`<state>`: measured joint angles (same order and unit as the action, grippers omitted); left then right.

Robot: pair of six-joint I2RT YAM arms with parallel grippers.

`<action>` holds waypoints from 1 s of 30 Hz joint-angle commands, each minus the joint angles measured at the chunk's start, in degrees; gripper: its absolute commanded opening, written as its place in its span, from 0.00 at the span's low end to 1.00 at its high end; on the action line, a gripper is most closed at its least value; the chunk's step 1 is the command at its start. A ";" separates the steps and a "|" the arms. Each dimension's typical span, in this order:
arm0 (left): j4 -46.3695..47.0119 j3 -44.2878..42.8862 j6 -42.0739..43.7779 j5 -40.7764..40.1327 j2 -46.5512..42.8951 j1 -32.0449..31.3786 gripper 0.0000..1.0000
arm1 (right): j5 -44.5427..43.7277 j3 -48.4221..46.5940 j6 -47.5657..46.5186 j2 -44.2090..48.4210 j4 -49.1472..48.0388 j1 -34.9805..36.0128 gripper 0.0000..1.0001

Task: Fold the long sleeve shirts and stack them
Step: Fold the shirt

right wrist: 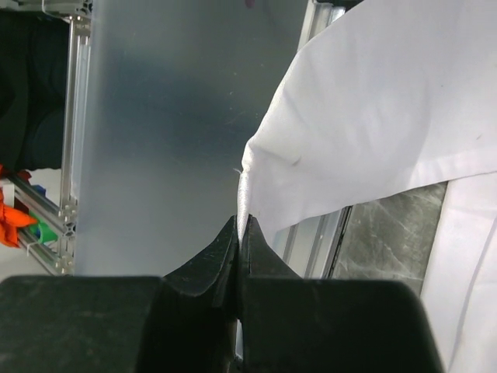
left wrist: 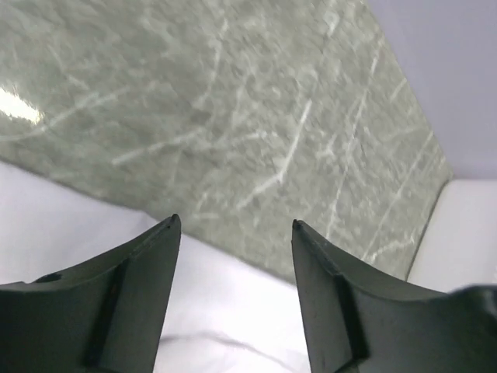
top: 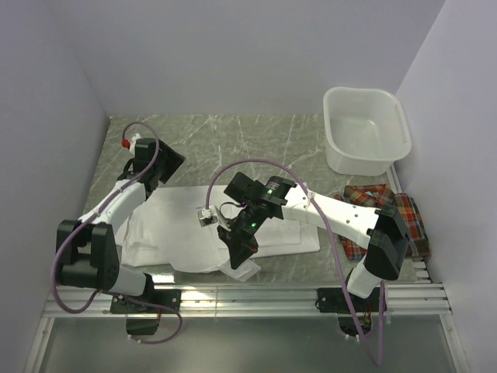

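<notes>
On the table, from above, white shirt: spread flat across the near middle of the marble table, laid out so its edges can be turned inward.
Plaid shirt: bunched at the right edge, partly under the right arm and apart from the white one; I judge it is next in line.
Basin: far right corner, not involved.
Right gripper: raised at the white shirt's near hem, by the table's front edge.
Left gripper: over the shirt's far left edge.
Left wrist view, jaws: apart with nothing between them. White cloth lies below and bare marble beyond; likely poised to take that edge.
Right wrist view, jaws: pressed together on a thin pinch of white cloth, lifted clear of the table so the hem can be carried over.
Stage: a fold of the white shirt is under way; nothing is stacked yet.
</notes>
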<state>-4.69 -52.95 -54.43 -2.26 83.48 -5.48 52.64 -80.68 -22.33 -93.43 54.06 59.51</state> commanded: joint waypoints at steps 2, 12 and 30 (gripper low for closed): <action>-6.30 4.86 0.12 -2.66 -1.48 -2.70 0.59 | 0.09 -0.53 1.23 -0.09 -2.21 0.52 0.00; -3.66 2.42 -1.38 -3.09 9.32 -5.86 0.34 | 0.18 0.61 1.58 0.61 -2.82 0.52 0.00; -2.43 -9.28 -4.10 -2.14 26.82 -5.77 0.29 | 1.59 3.43 2.55 1.49 -3.70 0.70 0.00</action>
<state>-3.40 -61.82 -57.95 -4.21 107.57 -11.14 52.66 -77.28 -20.43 -93.43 51.62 59.64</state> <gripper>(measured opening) 0.280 0.013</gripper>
